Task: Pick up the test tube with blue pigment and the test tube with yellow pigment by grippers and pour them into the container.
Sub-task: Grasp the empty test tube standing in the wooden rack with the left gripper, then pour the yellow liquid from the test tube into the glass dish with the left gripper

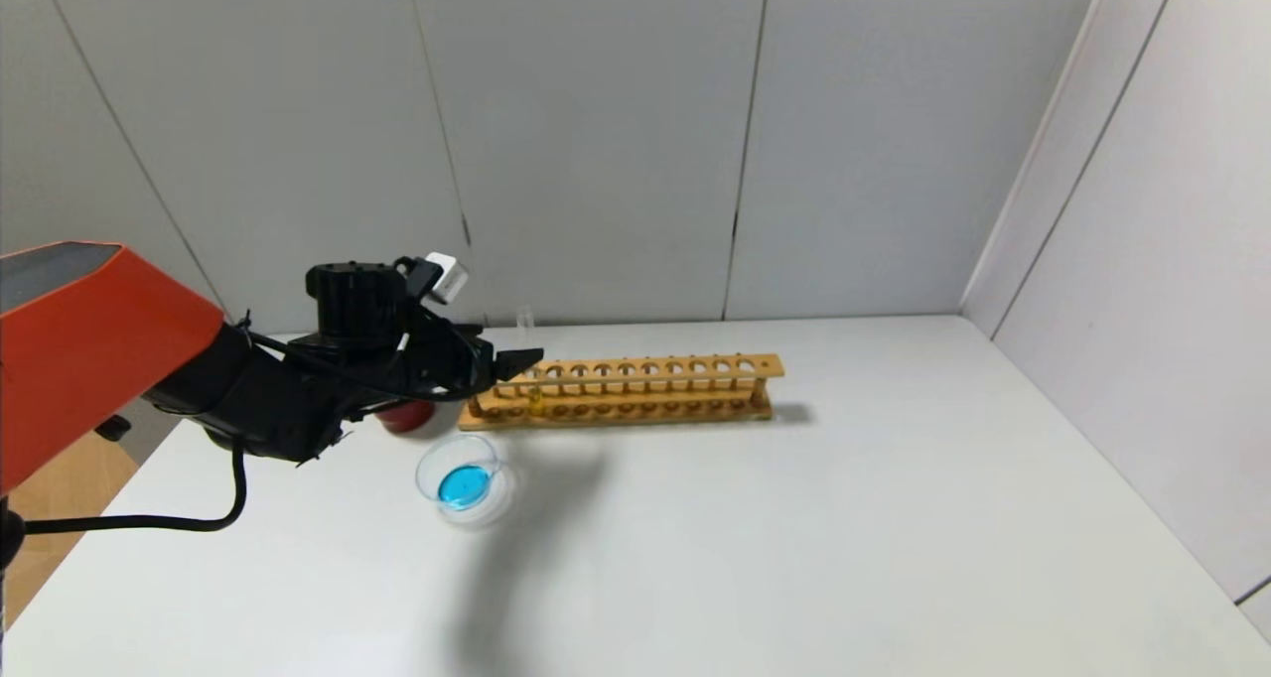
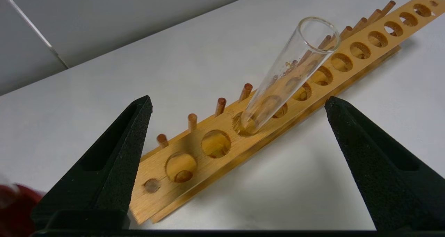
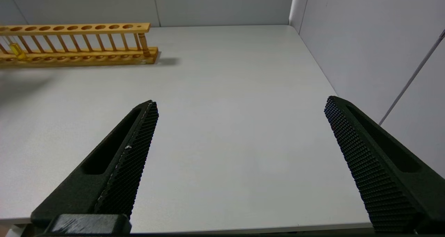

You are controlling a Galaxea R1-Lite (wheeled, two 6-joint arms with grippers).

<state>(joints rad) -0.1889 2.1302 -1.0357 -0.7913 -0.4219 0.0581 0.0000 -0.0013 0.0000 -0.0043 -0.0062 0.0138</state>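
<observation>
Head view shows the left gripper (image 1: 516,362) spread wide beside the yellow test tube (image 1: 533,391), which stands in the rack (image 1: 635,389); the container (image 1: 465,480) already holds blue liquid. Yellow remains to pour. The right gripper (image 3: 240,108) hangs released, parked.

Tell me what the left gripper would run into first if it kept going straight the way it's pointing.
Most likely the test tube with yellow pigment, standing in the wooden rack. It sits ahead between the open jaws of the left gripper, apart from both. Depth is hard to judge.
</observation>
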